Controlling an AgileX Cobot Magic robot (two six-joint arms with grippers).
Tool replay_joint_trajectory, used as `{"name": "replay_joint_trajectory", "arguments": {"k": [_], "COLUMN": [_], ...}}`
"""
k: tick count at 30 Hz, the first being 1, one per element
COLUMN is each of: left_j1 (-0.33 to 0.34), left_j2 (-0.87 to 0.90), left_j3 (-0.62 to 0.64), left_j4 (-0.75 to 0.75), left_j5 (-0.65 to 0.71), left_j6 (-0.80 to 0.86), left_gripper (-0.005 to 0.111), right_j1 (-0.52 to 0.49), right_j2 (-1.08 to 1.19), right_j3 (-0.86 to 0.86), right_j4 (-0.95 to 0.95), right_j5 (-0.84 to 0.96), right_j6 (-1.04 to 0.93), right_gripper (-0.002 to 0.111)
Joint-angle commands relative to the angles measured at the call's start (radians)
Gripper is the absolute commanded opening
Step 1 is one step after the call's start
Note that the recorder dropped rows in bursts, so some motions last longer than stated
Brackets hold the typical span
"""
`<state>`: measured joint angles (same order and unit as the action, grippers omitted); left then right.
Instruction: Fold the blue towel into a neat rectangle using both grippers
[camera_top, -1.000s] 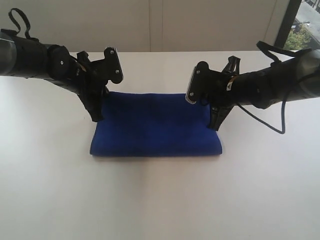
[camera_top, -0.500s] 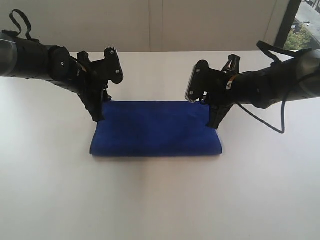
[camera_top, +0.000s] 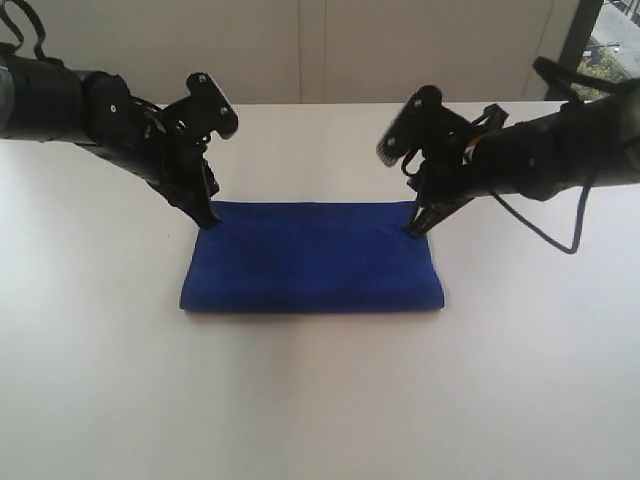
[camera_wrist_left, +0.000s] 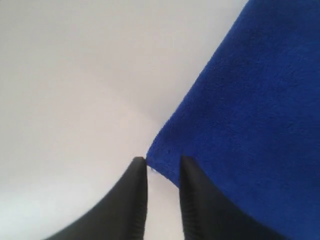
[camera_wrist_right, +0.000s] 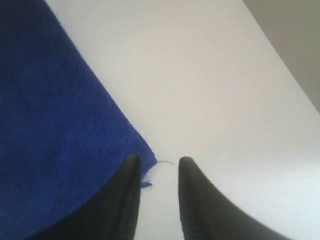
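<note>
The blue towel (camera_top: 312, 255) lies folded as a flat rectangle on the white table (camera_top: 320, 400). My left gripper (camera_top: 212, 222) hovers at its far left corner, tilted down. In the left wrist view the left gripper (camera_wrist_left: 162, 161) is open, and the corner of the towel (camera_wrist_left: 250, 100) sits just past its tips, ungripped. My right gripper (camera_top: 412, 230) hovers at the far right corner. The right wrist view shows the right gripper (camera_wrist_right: 159, 161) open beside the corner of the towel (camera_wrist_right: 50, 125), with a frayed thread (camera_wrist_right: 165, 162) in the gap.
The table's far edge (camera_top: 330, 103) meets a pale wall. A black cable (camera_top: 560, 245) loops down from the right arm. A window (camera_top: 610, 50) is at the upper right.
Both grippers opened and let go of the towel's far edge, then stayed at its far corners. The towel lies flat.
</note>
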<state>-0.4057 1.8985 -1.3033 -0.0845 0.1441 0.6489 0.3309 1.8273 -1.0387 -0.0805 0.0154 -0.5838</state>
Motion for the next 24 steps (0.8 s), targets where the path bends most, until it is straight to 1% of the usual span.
{"name": "replay_joint_trajectory", "arguments": {"k": [1,2,5,6,9,10,14,17,19,22,24], "left_j1": [0.004,0.004,0.004,0.004,0.004,0.004,0.004,0.004,0.009,0.045,0.093], "left_j2": [-0.085,-0.102,-0.143,-0.15,-0.161,-0.161,-0.161,-0.161,-0.161,-0.163,-0.169], "left_j3": [-0.003,-0.003,-0.003,-0.003,-0.003,-0.003,-0.001,-0.001,-0.001,-0.001,-0.001], "left_j4": [-0.012,-0.012,-0.012,-0.012,-0.012,-0.012,-0.012,-0.012,-0.01,-0.008,-0.008], "left_j5": [0.209,0.245,0.356,0.385,0.465,0.494,0.575,0.606,0.623,0.669,0.721], "left_j6": [-0.135,-0.163,-0.281,-0.317,-0.457,-0.511,-0.677,-0.723,-0.733,-0.774,-0.779], "left_gripper": [0.003,0.0,0.0,0.0,0.0,0.0,0.0,0.0,0.0,0.0,0.0], "right_j1": [-0.005,-0.005,-0.005,-0.005,-0.005,-0.005,-0.005,-0.005,-0.005,-0.019,-0.048], "right_j2": [-0.096,-0.115,-0.16,-0.168,-0.182,-0.182,-0.182,-0.182,-0.182,-0.189,-0.202], "right_j3": [-0.006,-0.006,-0.006,-0.006,-0.006,-0.006,-0.006,-0.006,-0.006,-0.006,-0.006], "right_j4": [0.005,0.005,0.005,0.005,0.048,0.086,0.219,0.299,0.296,0.255,0.238], "right_j5": [0.17,0.224,0.374,0.412,0.524,0.567,0.616,0.616,0.619,0.669,0.722], "right_j6": [0.251,0.296,0.393,0.418,0.456,0.458,0.458,0.474,0.511,0.546,0.546], "right_gripper": [0.026,0.026,0.02,0.017,0.002,0.0,0.0,0.0,0.0,0.0,0.0]}}
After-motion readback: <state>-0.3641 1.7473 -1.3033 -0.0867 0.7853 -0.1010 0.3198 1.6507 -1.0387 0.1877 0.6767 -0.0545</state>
